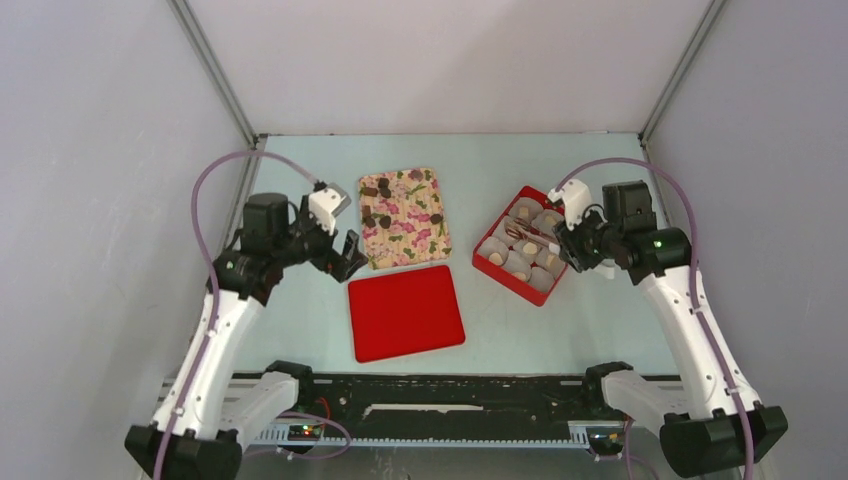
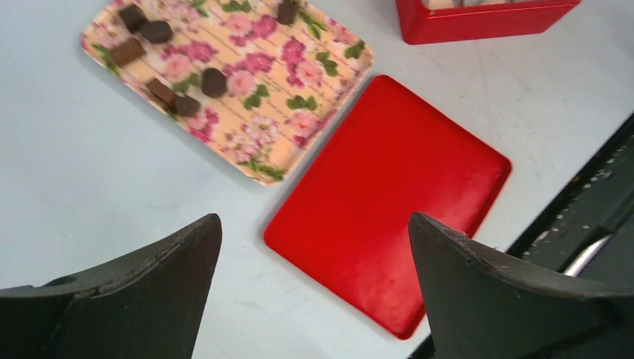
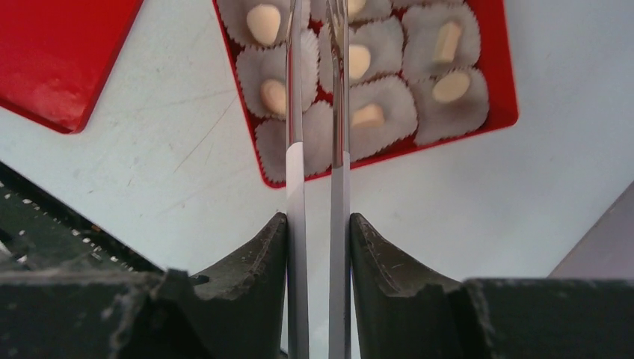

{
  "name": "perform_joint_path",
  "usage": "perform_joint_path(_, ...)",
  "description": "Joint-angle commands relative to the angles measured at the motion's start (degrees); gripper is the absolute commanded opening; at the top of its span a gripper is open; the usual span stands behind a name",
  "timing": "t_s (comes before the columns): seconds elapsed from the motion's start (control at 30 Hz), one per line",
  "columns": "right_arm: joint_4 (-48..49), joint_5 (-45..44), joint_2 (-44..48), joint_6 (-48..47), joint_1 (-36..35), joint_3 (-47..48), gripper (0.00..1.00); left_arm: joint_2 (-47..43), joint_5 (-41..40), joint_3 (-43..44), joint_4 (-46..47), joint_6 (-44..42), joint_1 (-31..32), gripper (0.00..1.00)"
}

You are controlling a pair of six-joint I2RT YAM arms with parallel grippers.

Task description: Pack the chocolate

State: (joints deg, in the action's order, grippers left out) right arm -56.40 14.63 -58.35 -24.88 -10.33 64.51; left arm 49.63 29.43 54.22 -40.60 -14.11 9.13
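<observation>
Now, the tool: right gripper (image 3: pixel 318 221) is clamped on a pair of tongs (image 3: pixel 295 149); the blades run almost parallel with a thin gap between them.
Left gripper (image 2: pixel 314 218): spread wide and holding nothing, hanging above the table (image 2: pixel 75 187).
Chocolate, packed: pale pieces (image 3: pixel 451 87) sit in paper cups (image 3: pixel 400 97) inside the red box (image 3: pixel 501 75), right under the blades and to their right.
Chocolate, loose: dark pieces (image 2: pixel 214 81) lie on the flowered tray (image 2: pixel 299 127), well off to the tongs' left, past the red lid (image 2: pixel 389 202).
Step, my read: working over the box, one piece to one cup.
Doing it well: keep the blades upright, come down over a cup that looks empty, like the one under the near end of the blades, and squeeze gently so a small lump doesn't shoot out sideways.
Also: stay off the crinkled cup walls.
Cut off: the tong tips run out of the top of the wrist view.
Can't tell: whether a piece is pinched between the tips.
Hard to make out: the cups under the tongs are partly hidden.
</observation>
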Motion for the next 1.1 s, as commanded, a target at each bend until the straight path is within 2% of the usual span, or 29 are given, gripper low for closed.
perform_joint_path(0.0,8.06,3.43,-3.50,-7.44,-0.67,5.07,0.36,9.58,-5.32,11.07,-5.64,-10.33,1.71,0.98)
perform_joint_path(0.1,6.20,4.66,-10.47,-8.70,-1.24,11.98,0.35,16.30,-4.61,14.29,-4.25,-6.26,1.60,0.98)
perform_joint_path(0.23,5.97,10.78,-17.14,-6.11,-1.28,16.82,0.34,20.00,-2.77,13.26,3.66,1.71,1.92,0.98)
perform_joint_path(0.37,5.72,11.65,-21.38,-3.25,-4.16,21.44,0.35,20.80,-7.61,13.56,9.66,6.19,2.60,0.98)
perform_joint_path(0.53,6.06,11.20,-24.20,-0.75,-6.86,21.45,0.34,19.68,-15.06,12.18,11.34,2.35,4.48,0.98)
perform_joint_path(0.7,10.73,12.18,-25.78,4.41,-7.88,21.27,0.35,17.94,-17.90,9.60,8.74,-13.37,6.52,0.98)
perform_joint_path(0.8,12.73,11.68,-28.71,3.95,-9.08,23.10,0.35,18.18,-19.11,8.80,8.73,-19.30,6.52,0.98)
perform_joint_path(0.93,15.86,12.58,-31.66,2.16,-9.45,24.67,0.35,22.20,-19.23,13.21,5.52,-18.77,6.52,0.98)
perform_joint_path(1.07,14.58,11.88,-35.99,1.07,-11.42,29.97,0.36,24.15,-19.22,15.46,5.36,-13.48,6.44,0.98)
